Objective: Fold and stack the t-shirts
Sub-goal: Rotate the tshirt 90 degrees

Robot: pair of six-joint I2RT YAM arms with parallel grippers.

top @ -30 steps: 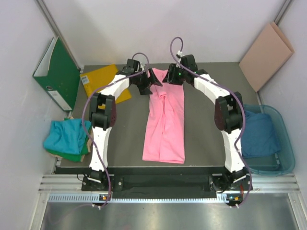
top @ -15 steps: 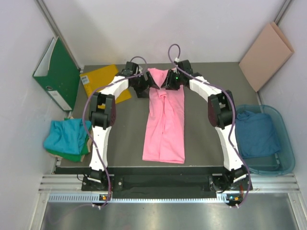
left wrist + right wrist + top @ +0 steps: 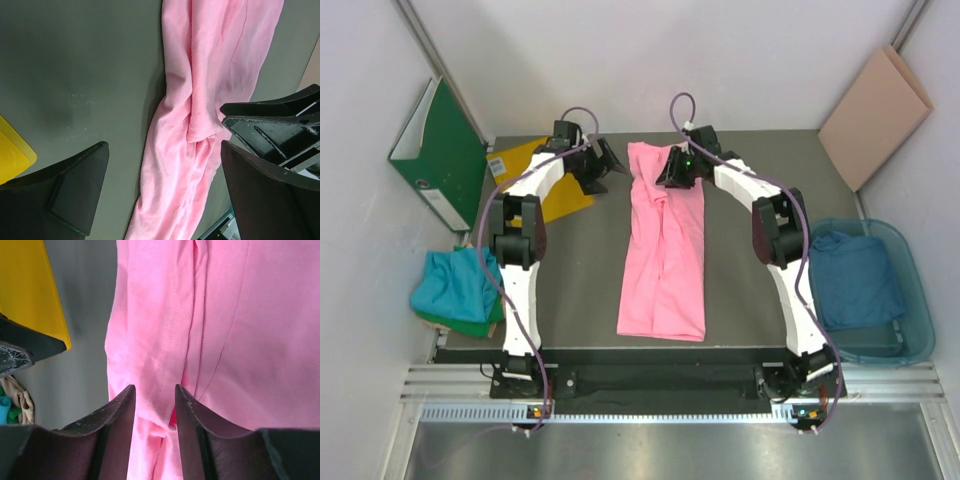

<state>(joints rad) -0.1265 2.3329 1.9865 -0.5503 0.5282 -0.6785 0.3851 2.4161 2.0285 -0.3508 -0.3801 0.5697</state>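
Observation:
The bright pink t-shirt (image 3: 665, 250) lies folded into a long narrow strip down the middle of the table, collar end at the far side. My right gripper (image 3: 671, 172) sits low over that far end, its jaws narrowed but apart, astride a raised fold of pink cloth (image 3: 225, 315); its fingertips (image 3: 125, 395) are at the cloth. My left gripper (image 3: 601, 166) is wide open and empty, left of the shirt, over bare table beside the pink cloth (image 3: 200, 75). Teal and green shirts (image 3: 455, 290) lie piled at the left edge. A dark blue shirt (image 3: 855, 280) lies in a bin.
A yellow square sheet (image 3: 535, 165) lies at the far left under the left arm. A green binder (image 3: 445, 155) leans on the left wall. A tan board (image 3: 875, 100) leans at the back right. The translucent teal bin (image 3: 920, 320) stands at the right edge.
My left gripper has drawn away to the left, off the shirt's far end. My right gripper came down and left onto the collar end, then stayed there.

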